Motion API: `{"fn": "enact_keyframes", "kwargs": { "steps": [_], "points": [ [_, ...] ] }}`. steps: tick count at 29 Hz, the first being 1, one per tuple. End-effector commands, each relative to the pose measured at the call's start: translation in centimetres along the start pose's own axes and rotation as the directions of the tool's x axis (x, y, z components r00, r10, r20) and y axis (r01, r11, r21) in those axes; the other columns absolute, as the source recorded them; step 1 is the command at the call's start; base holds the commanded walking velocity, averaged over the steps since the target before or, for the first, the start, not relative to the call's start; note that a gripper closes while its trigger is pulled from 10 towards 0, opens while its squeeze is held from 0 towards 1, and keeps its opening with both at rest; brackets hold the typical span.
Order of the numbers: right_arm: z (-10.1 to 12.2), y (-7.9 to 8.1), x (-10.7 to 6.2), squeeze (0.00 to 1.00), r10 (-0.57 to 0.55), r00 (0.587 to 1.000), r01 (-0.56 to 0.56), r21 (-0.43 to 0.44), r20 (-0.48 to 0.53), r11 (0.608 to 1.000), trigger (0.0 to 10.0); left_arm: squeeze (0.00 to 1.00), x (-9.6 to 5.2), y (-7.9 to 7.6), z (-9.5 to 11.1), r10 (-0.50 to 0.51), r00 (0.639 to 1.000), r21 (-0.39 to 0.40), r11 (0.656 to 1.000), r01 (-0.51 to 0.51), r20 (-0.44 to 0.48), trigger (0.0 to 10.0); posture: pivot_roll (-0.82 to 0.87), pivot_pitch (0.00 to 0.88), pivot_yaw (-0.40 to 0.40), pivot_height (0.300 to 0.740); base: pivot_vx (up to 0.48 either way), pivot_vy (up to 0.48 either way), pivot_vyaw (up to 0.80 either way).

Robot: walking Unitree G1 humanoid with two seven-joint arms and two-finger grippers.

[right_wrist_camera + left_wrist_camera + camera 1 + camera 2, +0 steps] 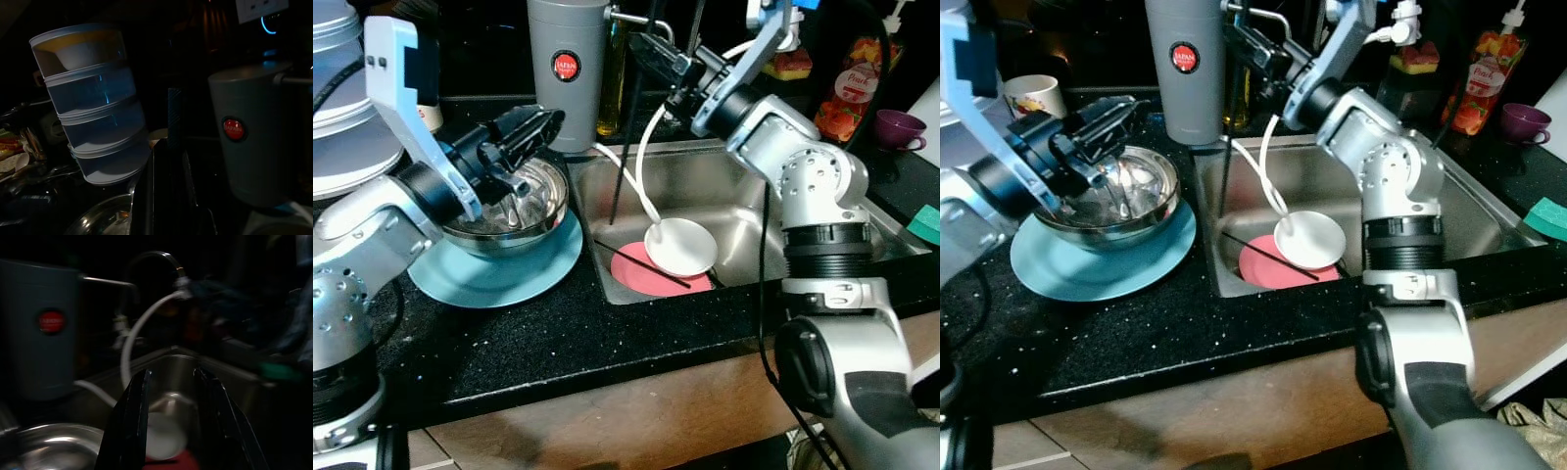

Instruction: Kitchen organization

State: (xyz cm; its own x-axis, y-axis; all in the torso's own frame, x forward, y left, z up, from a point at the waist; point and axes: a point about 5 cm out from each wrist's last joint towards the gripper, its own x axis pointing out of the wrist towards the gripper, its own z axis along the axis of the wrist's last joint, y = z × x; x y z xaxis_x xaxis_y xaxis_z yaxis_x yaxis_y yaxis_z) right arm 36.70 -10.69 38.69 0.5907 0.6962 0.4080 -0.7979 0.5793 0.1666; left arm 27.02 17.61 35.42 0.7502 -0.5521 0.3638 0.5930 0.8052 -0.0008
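My left gripper point(546, 127) hovers open over a steel bowl point(533, 201) that sits on a light blue plate point(509, 274) on the black counter; nothing is between its fingers point(134, 421). My right gripper point(641, 44) is raised over the sink's back left corner, shut on a thin black chopstick point(625, 147). The stick hangs down with its lower end in the sink point(744, 186). On the sink floor lie a pink plate point(641, 274), a white round dish point(680, 245), and a second black chopstick point(646, 264).
A tall grey canister point(566, 69) with a red label stands behind the bowl. Stacked clear containers point(93, 103) are at the far left. A purple cup point(899, 127), a pump bottle point(847, 93) and a teal sponge point(926, 223) lie to the sink's right.
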Motion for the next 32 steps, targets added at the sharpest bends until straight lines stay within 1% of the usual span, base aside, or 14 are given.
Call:
{"fn": "enact_keyframes", "kwargs": {
  "steps": [1, 3, 4, 5, 7, 10, 11, 12, 14, 16, 18, 25, 27, 32],
  "points": [
    [0.7, -0.4, -0.1, 0.0, -0.029, 1.0, 0.03, -0.065, 0.007, 0.997, 0.0, 0.0, -0.1, 0.8, -0.2, 0.05, 0.998, 0.041, 0.998, -0.049, -0.031, 10.0, 0.04, 0.06, -0.06, 0.74, 0.0, 0.0, 0.0],
    [0.1, -1.7, -0.2, 0.0, -0.156, 0.988, 0.148, -0.229, -0.014, 0.962, 0.0, 0.0, 0.0, 1.4, -0.5, 0.098, 0.994, 0.091, 0.991, -0.093, -0.054, 10.0, 0.04, 0.055, -0.059, 0.74, 0.0, 0.0, 0.0],
    [-0.5, -2.3, -0.2, 0.0, -0.222, 0.975, 0.201, -0.345, -0.021, 0.917, 0.0, 0.0, 0.2, 1.2, -0.9, 0.089, 0.994, 0.099, 0.992, -0.082, -0.068, 10.0, 0.05, 0.053, -0.061, 0.74, 0.0, 0.0, 0.0],
    [-0.5, -2.3, -0.2, 0.0, -0.222, 0.975, 0.201, -0.345, -0.021, 0.917, 0.0, 0.0, 0.2, 1.2, -0.9, 0.089, 0.994, 0.099, 0.992, -0.082, -0.068, 10.0, 0.05, 0.053, -0.061, 0.74, 0.0, 0.0, 0.0],
    [-1.6, -3.0, -0.3, 0.0, -0.292, 0.957, 0.251, -0.476, -0.011, 0.843, 0.0, 0.0, 0.9, 0.0, -1.7, 0.029, 0.996, 0.098, 0.995, -0.02, -0.087, 10.0, 0.05, 0.051, -0.067, 0.74, 0.0, 0.0, 0.0],
    [-1.6, -3.0, -0.3, 0.0, -0.292, 0.957, 0.251, -0.476, -0.011, 0.843, 0.0, 0.0, 0.9, 0.0, -1.7, 0.029, 0.996, 0.098, 0.995, -0.02, -0.087, 10.0, 0.05, 0.051, -0.067, 0.74, 0.0, 0.0, 0.0],
    [-2.2, -3.2, -0.3, 0.0, -0.311, 0.95, 0.265, -0.521, -0.001, 0.812, 0.0, 0.0, 1.2, -0.5, -2.0, -0.001, 0.996, 0.105, 0.994, 0.011, -0.094, 10.0, 0.05, 0.05, -0.069, 0.74, 0.0, 0.0, 0.0],
    [-2.2, -3.2, -0.3, 0.0, -0.311, 0.95, 0.265, -0.521, -0.001, 0.812, 0.0, 0.0, 1.2, -0.5, -2.0, -0.001, 0.996, 0.105, 0.994, 0.011, -0.094, 10.0, 0.05, 0.05, -0.069, 0.74, 0.0, 0.0, 0.0],
    [-5.0, -3.8, -0.6, 0.0, -0.365, 0.931, 0.312, -0.528, 0.004, 0.79, 0.0, 0.0, 2.9, -1.6, -2.5, -0.055, 0.993, 0.129, 0.989, 0.068, -0.101, 10.0, 0.05, 0.05, -0.069, 0.74, 0.0, 0.0, 0.0],
    [-7.0, -4.6, -1.3, 0.0, -0.438, 0.899, 0.389, -0.473, 0.007, 0.791, 0.0, 0.0, 4.3, -2.4, -3.1, -0.086, 0.989, 0.141, 0.985, 0.103, -0.122, 10.0, 0.05, 0.052, -0.066, 0.74, 0.0, 0.0, 0.0],
    [-7.8, -5.4, -2.0, 0.0, -0.492, 0.87, 0.445, -0.442, 0.008, 0.779, 0.0, 0.0, 5.2, -3.0, -4.1, -0.108, 0.98, 0.162, 0.978, 0.135, -0.166, 10.0, 0.05, 0.053, -0.062, 0.74, 0.0, 0.0, 0.0],
    [-9.1, -6.8, -3.3, 0.0, -0.568, 0.823, 0.514, -0.441, 0.011, 0.736, 0.0, 0.0, 6.2, -4.0, -6.2, -0.138, 0.948, 0.25, 0.944, 0.213, -0.286, 10.0, 0.05, 0.071, -0.048, 0.74, 0.0, 0.0, 0.0],
    [-10.1, -7.3, -4.0, 0.0, -0.596, 0.803, 0.54, -0.394, -0.026, 0.744, 0.0, 0.0, 6.3, -4.0, -6.9, -0.125, 0.938, 0.253, 0.944, 0.213, -0.323, 10.0, 0.05, 0.071, -0.048, 0.74, 0.0, 0.0, 0.0],
    [-11.0, -7.4, -4.2, 0.0, -0.599, 0.8, 0.536, -0.392, -0.047, 0.747, 0.0, 0.0, 6.3, -3.9, -7.5, -0.114, 0.925, 0.224, 0.953, 0.206, -0.364, 10.0, 0.05, 0.088, -0.032, 0.74, 0.0, 0.0, 0.0]
  ]
}}
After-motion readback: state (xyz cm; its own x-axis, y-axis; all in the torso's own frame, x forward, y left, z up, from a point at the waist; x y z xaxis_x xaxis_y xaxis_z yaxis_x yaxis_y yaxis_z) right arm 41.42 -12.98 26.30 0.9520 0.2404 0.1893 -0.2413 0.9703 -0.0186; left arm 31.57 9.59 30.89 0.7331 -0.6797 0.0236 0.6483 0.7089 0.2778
